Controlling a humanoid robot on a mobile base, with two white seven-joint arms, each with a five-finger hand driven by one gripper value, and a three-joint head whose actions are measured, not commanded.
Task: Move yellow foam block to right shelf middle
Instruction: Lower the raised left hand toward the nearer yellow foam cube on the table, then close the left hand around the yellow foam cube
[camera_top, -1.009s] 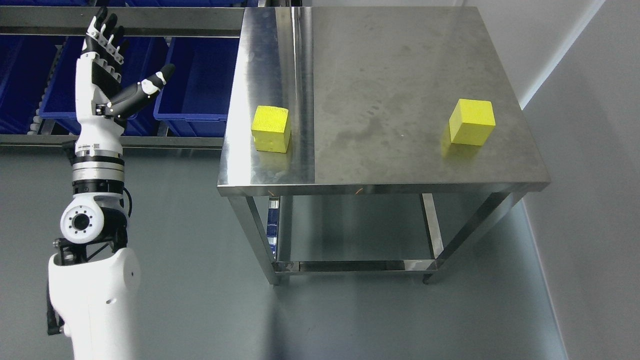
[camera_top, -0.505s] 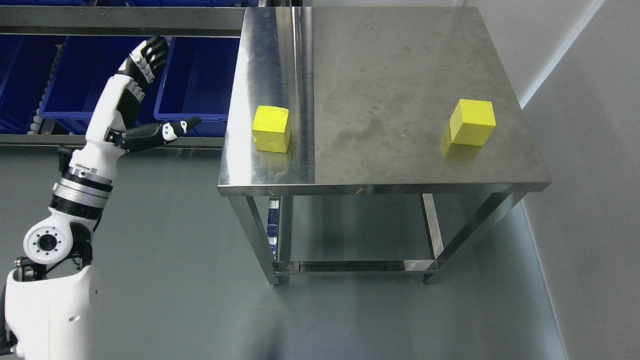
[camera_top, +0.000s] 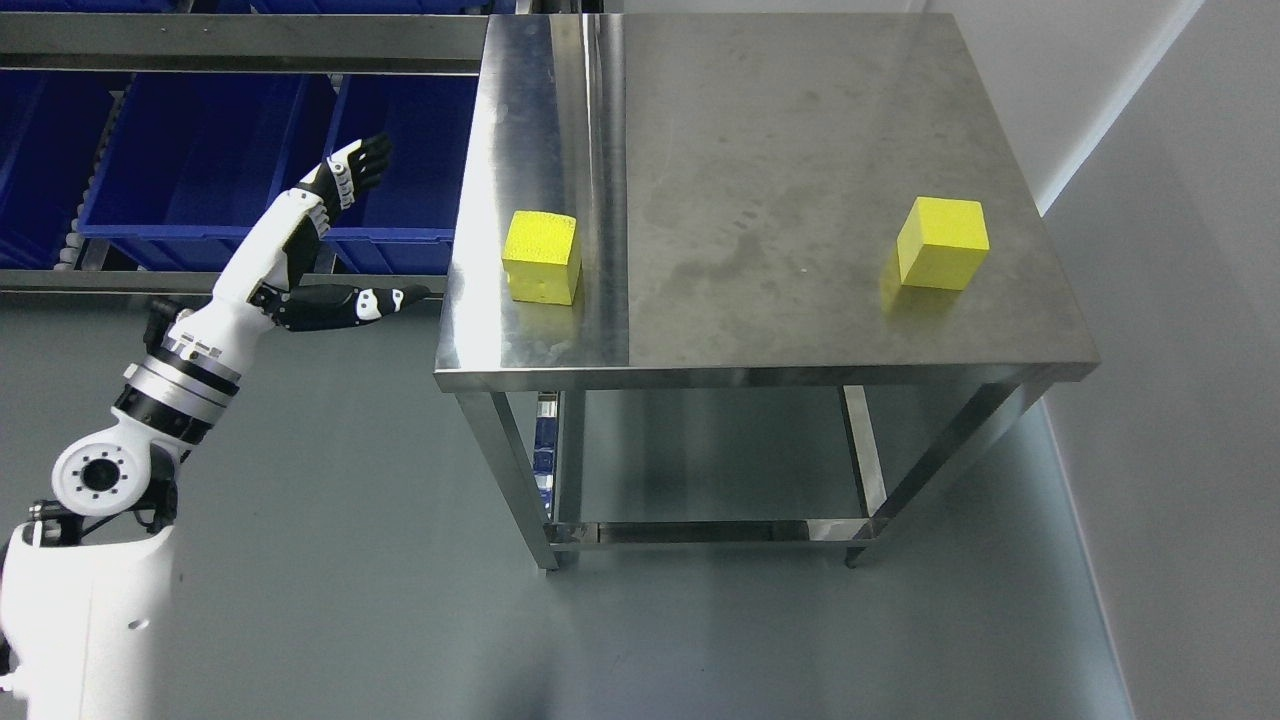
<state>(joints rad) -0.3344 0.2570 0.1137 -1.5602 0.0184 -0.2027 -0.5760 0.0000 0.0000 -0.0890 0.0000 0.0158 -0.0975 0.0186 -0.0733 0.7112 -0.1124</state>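
A yellow foam block (camera_top: 542, 257) sits near the left edge of a steel table (camera_top: 780, 150). A second yellow foam block (camera_top: 942, 243) sits near the table's right edge. My left hand (camera_top: 385, 225) is open and empty, with the fingers (camera_top: 352, 172) spread upward and the thumb pointing toward the table. It hovers just left of the table's left edge, a short way from the left block. The right arm does not show.
Blue bins (camera_top: 200, 160) stand on a rack at the upper left, behind my left hand. A grey wall (camera_top: 1180, 300) runs close along the table's right side. Grey floor lies in front of the table.
My left arm has swung down and to the right, bringing the open hand from upright near the bins to beside the table's left edge. The blocks have not moved.
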